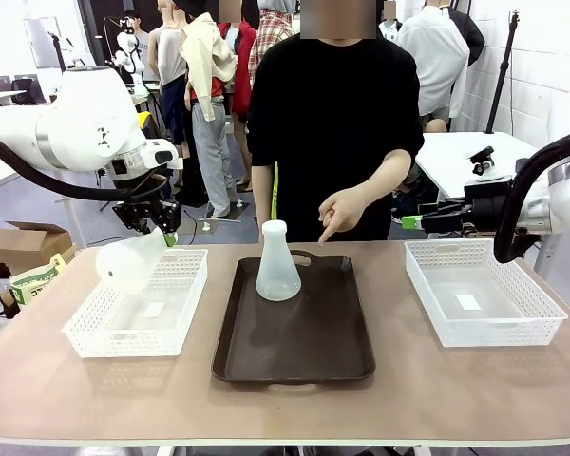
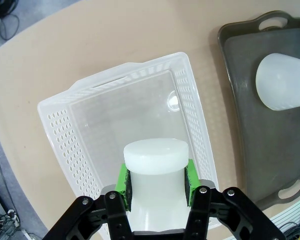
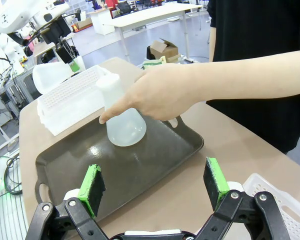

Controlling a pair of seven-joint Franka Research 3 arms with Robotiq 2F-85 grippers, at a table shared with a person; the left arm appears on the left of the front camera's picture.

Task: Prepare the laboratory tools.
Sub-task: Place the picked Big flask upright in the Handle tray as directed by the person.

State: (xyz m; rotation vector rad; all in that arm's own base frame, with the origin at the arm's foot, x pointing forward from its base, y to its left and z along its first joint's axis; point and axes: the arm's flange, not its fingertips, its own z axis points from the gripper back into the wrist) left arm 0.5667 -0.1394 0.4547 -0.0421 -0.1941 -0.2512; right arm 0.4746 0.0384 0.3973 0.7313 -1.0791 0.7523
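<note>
Behind the tan bench (image 1: 285, 399), a busy lab is seen. One flask (image 1: 131, 262) is gripped at its neck by the left end effector (image 1: 155, 222), tilted over the left basket (image 1: 138, 304); another flask (image 1: 277, 263) stands on the tray (image 1: 294, 347). Both are judged light, slippery, best taken by the neck. The right end effector (image 3: 155, 187) is released.

The table (image 1: 285, 408) is light brown and smooth. Three things lie right on it, side by side. A white mesh basket (image 1: 138, 302) sits on the left. A dark brown tray (image 1: 294, 323) with handle holes sits in the middle — it lies near the left basket but apart from it. Another white mesh basket (image 1: 482, 292) sits on the right, well apart from the tray.
</note>
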